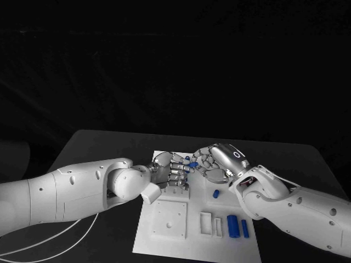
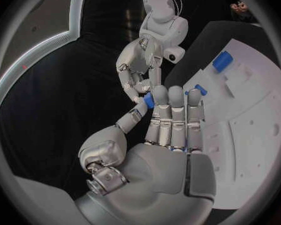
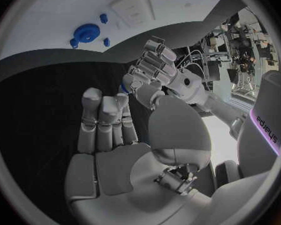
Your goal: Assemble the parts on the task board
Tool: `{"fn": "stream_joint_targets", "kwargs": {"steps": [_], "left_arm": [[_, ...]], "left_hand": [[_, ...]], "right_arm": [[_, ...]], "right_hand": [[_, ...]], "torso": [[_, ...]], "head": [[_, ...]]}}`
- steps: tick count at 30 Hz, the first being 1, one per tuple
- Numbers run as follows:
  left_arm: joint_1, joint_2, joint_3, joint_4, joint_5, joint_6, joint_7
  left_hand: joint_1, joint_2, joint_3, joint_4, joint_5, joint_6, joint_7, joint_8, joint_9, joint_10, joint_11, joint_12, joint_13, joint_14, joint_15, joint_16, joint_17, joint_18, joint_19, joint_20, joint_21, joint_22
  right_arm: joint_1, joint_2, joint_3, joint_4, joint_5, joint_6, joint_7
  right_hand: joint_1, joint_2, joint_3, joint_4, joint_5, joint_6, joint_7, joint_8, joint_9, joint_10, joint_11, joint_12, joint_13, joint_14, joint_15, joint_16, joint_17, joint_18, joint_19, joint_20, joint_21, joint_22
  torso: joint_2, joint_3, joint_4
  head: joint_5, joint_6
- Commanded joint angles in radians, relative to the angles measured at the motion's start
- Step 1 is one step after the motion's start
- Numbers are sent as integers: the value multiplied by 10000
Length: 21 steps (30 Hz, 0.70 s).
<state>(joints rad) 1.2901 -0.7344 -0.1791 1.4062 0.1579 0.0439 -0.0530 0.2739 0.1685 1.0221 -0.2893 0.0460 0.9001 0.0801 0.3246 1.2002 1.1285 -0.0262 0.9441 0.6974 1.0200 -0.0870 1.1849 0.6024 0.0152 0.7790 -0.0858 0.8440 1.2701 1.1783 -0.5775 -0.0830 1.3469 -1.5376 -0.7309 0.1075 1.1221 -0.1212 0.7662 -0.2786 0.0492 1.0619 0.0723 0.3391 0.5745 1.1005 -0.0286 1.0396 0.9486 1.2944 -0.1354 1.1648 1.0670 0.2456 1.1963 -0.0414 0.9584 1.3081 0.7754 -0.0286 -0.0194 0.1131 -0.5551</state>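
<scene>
The right hand pinches a small blue part (image 2: 148, 100) at its fingertips, meeting the left hand fingertip to fingertip over the task board's (image 1: 168, 241) far edge, though the left hand is not yet closed on it, while the head view alone shows two blue cylinders (image 1: 237, 226) lying on the board's near right

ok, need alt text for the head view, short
Two white robot arms meet over the far end of a white task board on a black table, the left hand and right hand close together around a small blue part. More blue parts lie on the board's near right side.
</scene>
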Motion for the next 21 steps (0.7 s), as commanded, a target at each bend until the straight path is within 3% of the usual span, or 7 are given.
{"fn": "stream_joint_targets", "kwargs": {"steps": [1,6,13,15,21], "left_arm": [[26,-21,28,-28,89,46,144],[25,-22,28,-51,53,48,196],[23,-12,28,-54,62,91,197],[23,-11,28,-61,59,100,186],[22,-9,28,-67,39,121,156]], "left_hand": [[56,1272,54,14,27,-14,76,-75,-15,-34,38,-52,-15,-50,2,-66,-18,-152,-59,-929,-46,-19],[-116,1221,-92,-13,21,-4,98,-112,-51,-25,60,-58,-35,-32,17,-50,-39,-152,-48,-894,-34,-41],[-363,885,-315,-45,19,3,106,-135,-70,-20,68,-47,-43,-30,27,-32,-58,-151,-61,-873,-5,-42],[-532,639,-571,-43,13,6,119,-139,-72,-18,81,-43,-45,-29,39,-27,-64,-151,-51,-848,14,-40],[-480,503,-771,-61,21,-2,102,-152,-70,-41,64,-35,-51,-51,30,-15,-85,-146,-103,-886,43,-29]], "right_arm": [[-28,0,-21,17,-683,20,-66],[-29,12,-23,14,-816,-16,-109],[-29,20,-25,-10,-874,-26,-158],[-29,32,-25,-24,-874,-24,-162],[-30,37,-25,-19,-855,-50,-167]], "right_hand": [[36,73,-34,21,-4,33,83,-12,21,-99,-2,16,20,-87,12,-22,3,162,-77,-4,56,176],[82,62,-30,10,-4,67,79,-8,25,-110,-4,49,44,-76,16,2,13,162,-71,8,86,186],[121,39,-15,9,-4,107,69,-1,28,-109,-12,81,64,-49,15,32,22,162,-54,20,122,193],[132,33,-8,11,-4,119,66,0,29,-107,-15,91,69,-39,13,41,24,162,-46,24,135,194],[146,22,7,17,-4,137,61,0,29,-103,-21,106,76,-21,10,56,27,161,-35,30,154,195]], "torso": [[2,-4,12],[-4,-4,-3],[-2,-8,2],[-2,-7,2],[3,2,2]], "head": [[1,-8],[-8,-2],[-23,12],[-22,17],[-24,11]]}}
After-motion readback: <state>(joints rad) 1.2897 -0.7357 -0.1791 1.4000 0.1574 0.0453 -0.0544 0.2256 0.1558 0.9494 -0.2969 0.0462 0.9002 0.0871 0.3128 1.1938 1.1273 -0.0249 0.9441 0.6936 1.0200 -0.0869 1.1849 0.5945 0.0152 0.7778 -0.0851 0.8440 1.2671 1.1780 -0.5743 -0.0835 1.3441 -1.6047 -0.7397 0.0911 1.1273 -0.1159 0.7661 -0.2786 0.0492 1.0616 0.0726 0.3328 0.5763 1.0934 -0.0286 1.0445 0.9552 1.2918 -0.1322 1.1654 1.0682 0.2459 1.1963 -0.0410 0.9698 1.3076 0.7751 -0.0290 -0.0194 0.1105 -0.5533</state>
